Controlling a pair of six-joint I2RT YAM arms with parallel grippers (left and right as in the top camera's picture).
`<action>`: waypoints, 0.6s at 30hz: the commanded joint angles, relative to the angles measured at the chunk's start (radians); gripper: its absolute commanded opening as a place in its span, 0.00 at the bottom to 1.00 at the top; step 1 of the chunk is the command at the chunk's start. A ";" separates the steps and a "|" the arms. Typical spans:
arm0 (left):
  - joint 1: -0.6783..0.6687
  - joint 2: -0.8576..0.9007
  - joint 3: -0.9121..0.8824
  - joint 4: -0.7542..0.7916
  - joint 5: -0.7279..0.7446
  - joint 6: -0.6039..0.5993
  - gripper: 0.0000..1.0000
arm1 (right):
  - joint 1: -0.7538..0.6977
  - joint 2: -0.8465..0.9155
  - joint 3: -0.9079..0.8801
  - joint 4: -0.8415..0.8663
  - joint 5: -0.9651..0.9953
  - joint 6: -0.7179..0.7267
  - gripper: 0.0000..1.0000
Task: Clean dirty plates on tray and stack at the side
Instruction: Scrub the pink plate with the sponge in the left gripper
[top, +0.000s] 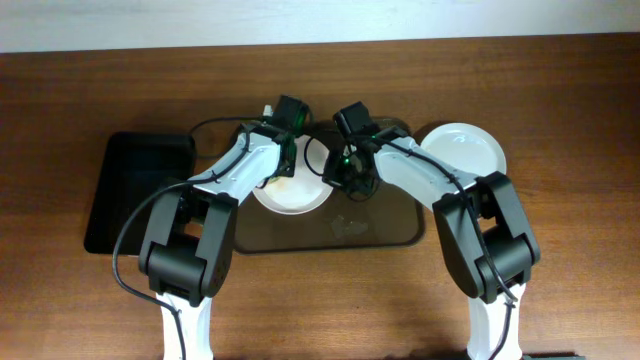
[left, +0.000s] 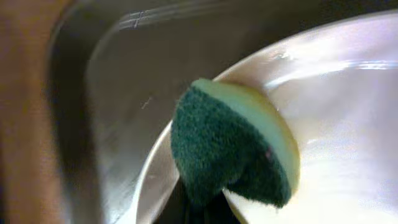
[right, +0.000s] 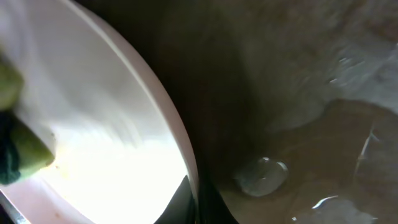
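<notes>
A white plate (top: 291, 196) lies on the dark brown tray (top: 390, 232), left of its middle. My left gripper (top: 283, 160) is shut on a green and yellow sponge (left: 233, 149) pressed on that plate's rim (left: 336, 124). My right gripper (top: 342, 172) is shut on the plate's right rim (right: 177, 143); the sponge also shows at the left edge of the right wrist view (right: 15, 149). A second white plate (top: 462, 152) sits off the tray at its right. A third plate is not in view.
A smaller glossy black tray (top: 135, 190) lies on the wooden table to the left. Water drops and wet patches (right: 261, 175) lie on the brown tray's floor right of the plate (top: 352, 226). The arms cross over the tray's left and right edges.
</notes>
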 joint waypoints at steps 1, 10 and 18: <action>0.015 0.050 -0.035 -0.112 -0.089 -0.024 0.00 | 0.002 0.022 -0.001 -0.008 0.017 -0.003 0.04; 0.018 0.050 -0.035 -0.042 0.640 0.280 0.00 | 0.002 0.022 -0.001 -0.008 0.016 -0.005 0.04; 0.108 0.050 -0.035 0.076 0.328 -0.018 0.00 | 0.002 0.022 -0.001 -0.008 0.017 -0.006 0.04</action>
